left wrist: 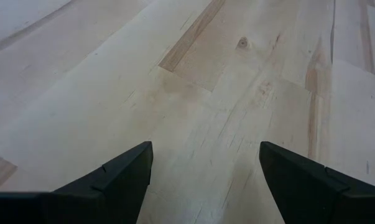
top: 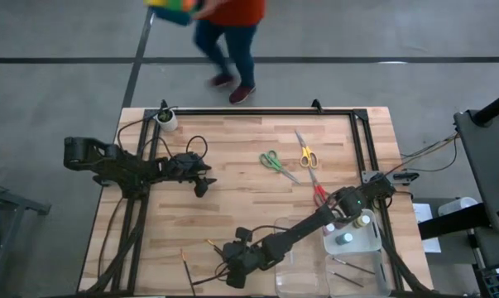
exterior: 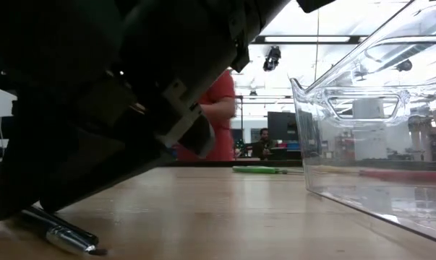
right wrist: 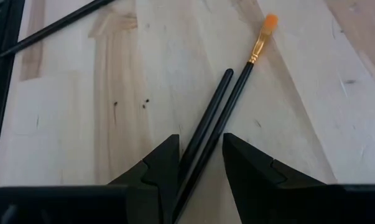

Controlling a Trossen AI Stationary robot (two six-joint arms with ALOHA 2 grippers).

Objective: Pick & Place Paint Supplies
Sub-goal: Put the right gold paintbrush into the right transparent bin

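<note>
Left pincer (top: 201,184) idle, fingers apart over bare counter (top: 249,203). Right pincer (right wrist: 199,163) low at near edge, straddling two brushes (right wrist: 227,115), not clamped. Risk: pinches both, or one rolls free on closing.

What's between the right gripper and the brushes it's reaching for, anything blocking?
Nothing visible. The right gripper is down at the table's front edge with two thin brushes lying side by side in the gap between its fingers. No other object lies between the fingers and the brushes; another brush and the clear bin are nearby on the wood table.
</note>
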